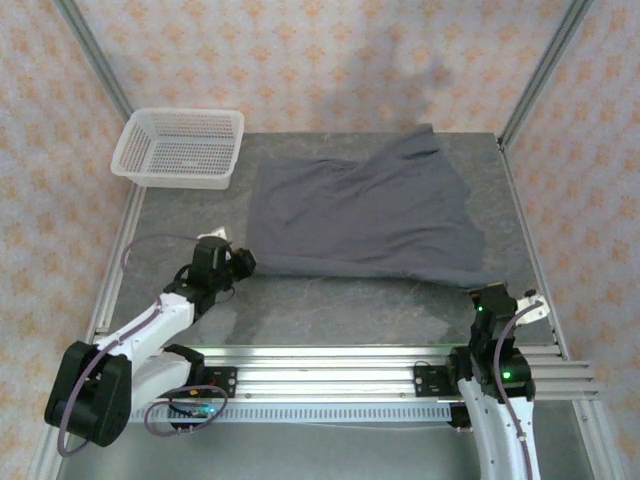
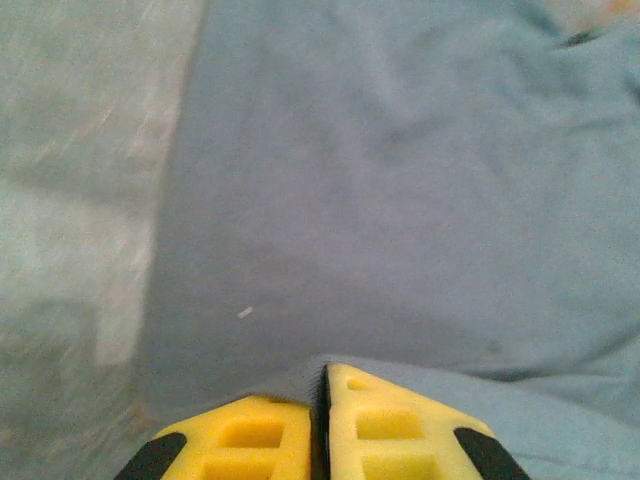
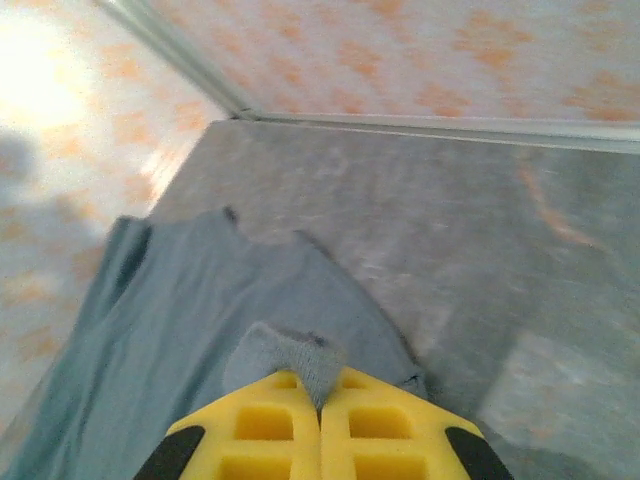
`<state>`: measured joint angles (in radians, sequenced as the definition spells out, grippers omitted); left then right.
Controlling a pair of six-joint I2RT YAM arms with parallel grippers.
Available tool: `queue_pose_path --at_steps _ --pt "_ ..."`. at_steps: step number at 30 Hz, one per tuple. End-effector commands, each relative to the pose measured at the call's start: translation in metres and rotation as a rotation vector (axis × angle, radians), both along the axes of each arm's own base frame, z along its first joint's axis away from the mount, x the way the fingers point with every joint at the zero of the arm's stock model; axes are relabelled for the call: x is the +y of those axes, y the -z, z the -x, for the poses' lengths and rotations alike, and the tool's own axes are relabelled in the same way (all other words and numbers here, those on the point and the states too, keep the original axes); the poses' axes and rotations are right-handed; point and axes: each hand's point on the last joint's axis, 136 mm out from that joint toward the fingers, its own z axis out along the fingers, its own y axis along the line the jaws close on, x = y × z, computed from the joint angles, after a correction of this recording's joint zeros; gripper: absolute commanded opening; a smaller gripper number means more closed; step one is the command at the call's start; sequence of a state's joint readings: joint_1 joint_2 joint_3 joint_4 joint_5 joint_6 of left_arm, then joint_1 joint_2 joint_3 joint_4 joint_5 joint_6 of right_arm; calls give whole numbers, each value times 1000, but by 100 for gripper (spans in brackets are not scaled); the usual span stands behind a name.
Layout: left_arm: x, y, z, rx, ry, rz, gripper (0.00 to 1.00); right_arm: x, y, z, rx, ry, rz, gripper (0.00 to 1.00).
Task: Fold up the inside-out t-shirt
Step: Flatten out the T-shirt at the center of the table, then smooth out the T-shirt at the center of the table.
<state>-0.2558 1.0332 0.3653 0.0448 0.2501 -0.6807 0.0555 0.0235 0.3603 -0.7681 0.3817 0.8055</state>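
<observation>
- The grey marbled desk (image 1: 350, 310) stood between patterned walls (image 1: 300, 50); the t-shirt (image 1: 370, 220) lay spread mid-desk.
- The left claw (image 1: 243, 262) sat low, clamped on its near-left corner.
- The right claw (image 1: 488, 292) was pinched on the near-right corner.

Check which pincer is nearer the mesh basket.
Left. The left pincer pinches the t-shirt at its near-left corner, same side as the mesh basket; right pincer pinches the near-right corner, across the table.
</observation>
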Motion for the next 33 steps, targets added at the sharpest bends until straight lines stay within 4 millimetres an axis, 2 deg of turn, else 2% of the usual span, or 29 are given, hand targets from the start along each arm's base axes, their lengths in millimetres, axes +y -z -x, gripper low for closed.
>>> queue_pose_path --at_steps 1,3,4,6,8,11,13,14,16,18,19,20,22,23,26,29,33 --pt "20 15 20 35 -112 -14 19 -31 12 41 38 288 -37 15" --pt "24 9 27 -6 -134 6 34 -38 7 48 5 356 -41 28" --pt "24 -2 27 -49 -134 24 42 -38 0 44 -20 345 -29 33" --pt "24 -34 26 -150 -132 50 53 -33 -23 28 -85 273 4 42" --pt "27 -76 24 -287 -138 61 64 -21 -54 6 -182 148 23 45" --pt "36 -126 15 -395 -175 33 63 11 -104 -31 -345 -89 48 46" --pt "34 -139 -1 -371 -173 -13 63 40 -129 -61 -424 -273 79 46" --pt "30 -141 -14 -341 -158 -39 62 55 -132 -80 -406 -362 82 46" --pt "18 -138 -44 -273 -117 -81 57 76 -125 -117 -279 -485 68 47" --pt "6 -126 -76 -207 -79 -119 49 88 -108 -152 -83 -564 53 47" --pt "0 -116 -94 -164 -66 -138 45 92 -91 -173 47 -590 44 44" --pt "-7 -106 -111 -123 -53 -156 41 95 -78 -189 148 -620 46 37" --pt "-18 -87 -140 -57 -37 -172 30 99 -47 -226 339 -657 34 13" --pt "-24 -78 -153 -29 -36 -179 25 100 -32 -243 392 -666 24 8" --pt "-33 -55 -186 55 -45 -252 2 102 0 -289 452 -663 -8 2" --pt "-35 -26 -217 140 -66 -325 0 97 35 -320 535 -618 -58 0" --pt "-34 1 -247 178 -110 -375 0 82 77 -340 588 -541 -152 0"
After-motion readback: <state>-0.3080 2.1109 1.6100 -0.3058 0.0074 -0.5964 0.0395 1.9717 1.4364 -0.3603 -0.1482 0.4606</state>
